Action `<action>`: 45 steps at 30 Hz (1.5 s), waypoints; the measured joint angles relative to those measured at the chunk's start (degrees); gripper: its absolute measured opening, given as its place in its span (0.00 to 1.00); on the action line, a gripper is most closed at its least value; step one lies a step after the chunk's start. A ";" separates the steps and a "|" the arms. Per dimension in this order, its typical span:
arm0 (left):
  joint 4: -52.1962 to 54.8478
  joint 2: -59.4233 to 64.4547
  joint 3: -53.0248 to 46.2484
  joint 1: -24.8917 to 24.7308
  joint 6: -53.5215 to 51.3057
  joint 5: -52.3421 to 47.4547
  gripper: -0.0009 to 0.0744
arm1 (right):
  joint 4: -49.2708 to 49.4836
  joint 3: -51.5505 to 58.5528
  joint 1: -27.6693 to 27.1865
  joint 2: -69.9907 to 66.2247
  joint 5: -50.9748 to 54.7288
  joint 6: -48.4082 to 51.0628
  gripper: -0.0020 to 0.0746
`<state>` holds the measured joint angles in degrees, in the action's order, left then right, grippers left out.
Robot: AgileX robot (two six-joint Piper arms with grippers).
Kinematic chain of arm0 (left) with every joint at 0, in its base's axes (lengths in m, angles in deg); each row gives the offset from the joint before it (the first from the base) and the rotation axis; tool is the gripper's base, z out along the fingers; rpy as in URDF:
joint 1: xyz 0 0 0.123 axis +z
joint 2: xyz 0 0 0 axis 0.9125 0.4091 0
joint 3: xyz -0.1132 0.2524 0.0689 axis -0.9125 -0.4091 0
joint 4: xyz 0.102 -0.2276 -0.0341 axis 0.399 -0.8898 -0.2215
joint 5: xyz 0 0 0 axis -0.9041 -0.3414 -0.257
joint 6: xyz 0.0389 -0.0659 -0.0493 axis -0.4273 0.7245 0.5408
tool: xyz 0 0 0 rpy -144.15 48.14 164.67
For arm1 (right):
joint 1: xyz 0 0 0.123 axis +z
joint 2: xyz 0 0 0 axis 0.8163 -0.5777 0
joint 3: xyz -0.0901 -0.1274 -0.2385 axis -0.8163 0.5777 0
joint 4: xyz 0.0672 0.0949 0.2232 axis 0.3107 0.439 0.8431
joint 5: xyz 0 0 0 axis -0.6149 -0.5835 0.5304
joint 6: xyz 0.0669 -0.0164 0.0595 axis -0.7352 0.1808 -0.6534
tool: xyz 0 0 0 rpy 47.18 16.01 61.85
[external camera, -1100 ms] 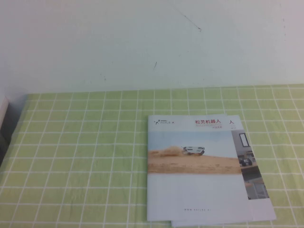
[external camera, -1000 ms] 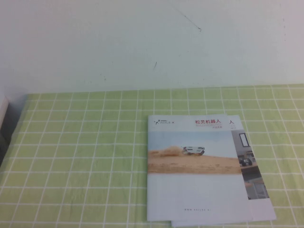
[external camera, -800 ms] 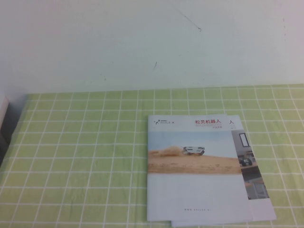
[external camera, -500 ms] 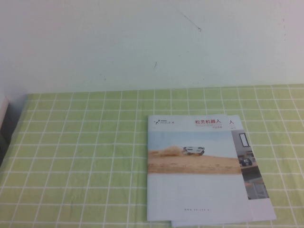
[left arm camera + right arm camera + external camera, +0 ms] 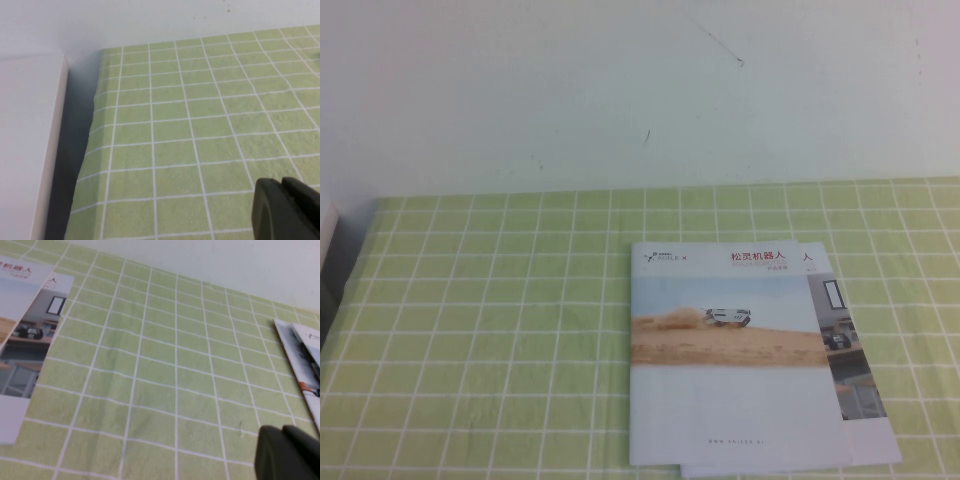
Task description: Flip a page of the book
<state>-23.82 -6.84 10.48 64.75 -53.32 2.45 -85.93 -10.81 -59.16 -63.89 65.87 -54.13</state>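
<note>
1. The left gripper [image 5: 286, 210], a dark, blunt-tipped tool, hangs low over a pale green tablecloth with a white grid [image 5: 200, 125]; its two fingers [image 5: 267, 207] sit pressed together, with only a thin seam between them, and hold nothing.
2. Nothing touches those left fingers; bare cloth lies around them, and well away from them a white panel [image 5: 30, 140] stands along the edge of the cloth.
3. The right gripper [image 5: 287, 452], equally dark, hovers over the same cloth, its fingers [image 5: 272, 452] closed tight on each other and empty.
4. Just beside the right fingers, on one side, lies a glossy leaflet with a white edge and red-and-dark print [image 5: 302, 365], not touching them.
5. Well apart from the right fingers, on the other side, lies the thin white stapled book [image 5: 730, 355], flat and closed on the cloth.
6. Its top leaf, the glossy cover page showing a white vehicle on tan desert sand under a red Chinese title [image 5: 725, 300], lies flat, untouched by either gripper.
7. A similar booklet with a grey photo cover [image 5: 845, 350] pokes out from under the book on the side nearer the right fingers; the right wrist view shows its grey interior picture [image 5: 30, 340].
8. Neither arm appears in the high view, where only the book, the booklet and the cloth below a pale wall [image 5: 620, 90] show.
</note>
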 joint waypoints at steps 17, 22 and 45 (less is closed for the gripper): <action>0.00 0.00 0.00 0.00 0.00 0.00 0.01 | 0.00 0.00 0.00 0.00 0.00 -0.35 0.02; 0.00 0.00 0.00 0.00 0.00 0.00 0.01 | 0.00 0.00 0.00 0.00 0.00 -0.35 0.02; -12.89 0.00 -0.11 0.00 1.07 1.02 0.01 | 13.43 0.00 0.00 0.00 0.00 -0.46 0.02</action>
<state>-36.71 -6.84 10.36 64.75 -52.26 3.47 -72.50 -10.81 -59.16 -63.89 65.87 -54.59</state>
